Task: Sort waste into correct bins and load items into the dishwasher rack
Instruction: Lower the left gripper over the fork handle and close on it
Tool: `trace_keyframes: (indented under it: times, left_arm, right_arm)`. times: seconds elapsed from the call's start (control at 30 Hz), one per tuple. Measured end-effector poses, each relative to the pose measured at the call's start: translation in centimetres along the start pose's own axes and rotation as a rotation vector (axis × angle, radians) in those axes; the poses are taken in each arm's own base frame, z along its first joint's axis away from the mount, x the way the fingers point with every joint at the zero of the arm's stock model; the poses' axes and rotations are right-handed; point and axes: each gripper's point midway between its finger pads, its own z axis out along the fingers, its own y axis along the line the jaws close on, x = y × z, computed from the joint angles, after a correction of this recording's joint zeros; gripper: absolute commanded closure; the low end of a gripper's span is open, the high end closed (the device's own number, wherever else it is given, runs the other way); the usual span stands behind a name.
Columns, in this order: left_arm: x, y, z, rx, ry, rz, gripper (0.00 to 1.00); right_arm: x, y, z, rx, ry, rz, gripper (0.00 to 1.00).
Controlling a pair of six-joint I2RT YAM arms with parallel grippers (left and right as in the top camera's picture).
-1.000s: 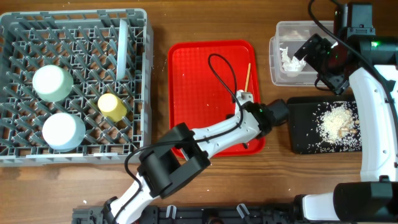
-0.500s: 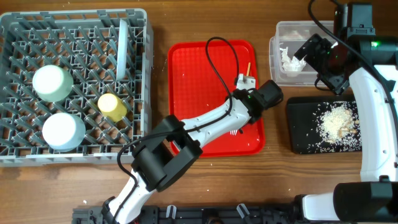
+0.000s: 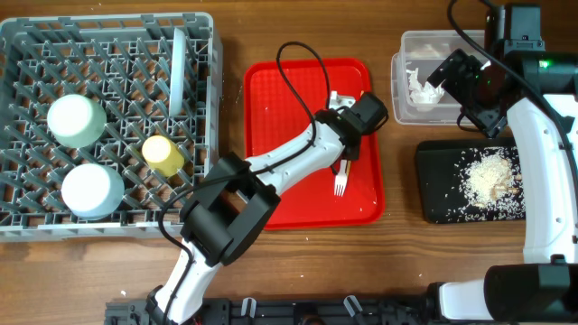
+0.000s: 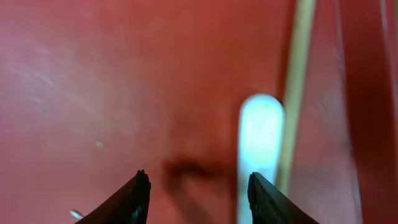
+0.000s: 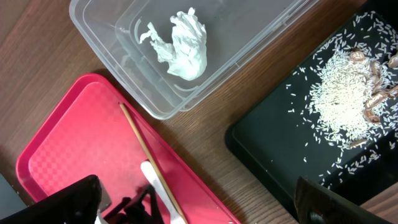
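The white fork (image 3: 340, 185) lies on the red tray (image 3: 289, 135). My left gripper (image 3: 350, 149) is open, low over the fork's handle end (image 4: 260, 143), its jaws (image 4: 199, 196) apart with the handle by the right finger. My right gripper (image 3: 452, 77) is open and empty (image 5: 199, 208) above the clear tub (image 3: 402, 99), which holds the crumpled white tissue (image 5: 180, 46). The black tray (image 3: 442, 203) holds rice crumbs (image 3: 488, 176). Two mint bowls (image 3: 76, 120), (image 3: 91, 190), the yellow cup (image 3: 163, 153) and the upright plate (image 3: 178, 68) are in the grey rack (image 3: 27, 54). No red wrapper shows.
A thin wooden stick (image 5: 149, 155) lies on the red tray beside the fork handle; it also shows in the left wrist view (image 4: 300, 81). Brownish bits (image 5: 373, 93) lie among the rice. The left arm's black cable (image 3: 302, 63) loops over the tray.
My left gripper has moved farther up over the red tray, uncovering the fork's tines. The right arm has not moved.
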Motion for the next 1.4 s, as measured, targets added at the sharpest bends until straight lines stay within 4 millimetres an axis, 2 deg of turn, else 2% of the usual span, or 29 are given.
trace_keyframes:
  times: [0.2, 0.57, 0.83, 1.2, 1.3, 1.4]
  left_arm:
    - [0.9, -1.1, -0.1, 0.052, 0.040, 0.041, 0.51]
    - [2.2, -0.9, -0.2, 0.048, 0.093, 0.072, 0.51]
    - [4.0, -2.8, -0.3, 0.068, 0.113, 0.125, 0.51]
    - [5.1, -2.2, -0.6, 0.037, 0.156, 0.139, 0.51]
    - [4.5, -2.2, -2.2, 0.057, 0.137, 0.130, 0.50]
    - [2.3, -2.5, -7.0, 0.122, 0.057, 0.097, 0.51]
  right_arm:
    - [0.0, 0.0, 0.0, 0.000, 0.000, 0.000, 0.00]
    - [0.0, 0.0, 0.0, 0.000, 0.000, 0.000, 0.00]
    - [0.0, 0.0, 0.0, 0.000, 0.000, 0.000, 0.00]
    - [0.0, 0.0, 0.0, 0.000, 0.000, 0.000, 0.00]
    - [0.0, 0.0, 0.0, 0.000, 0.000, 0.000, 0.00]
    - [0.0, 0.0, 0.0, 0.000, 0.000, 0.000, 0.00]
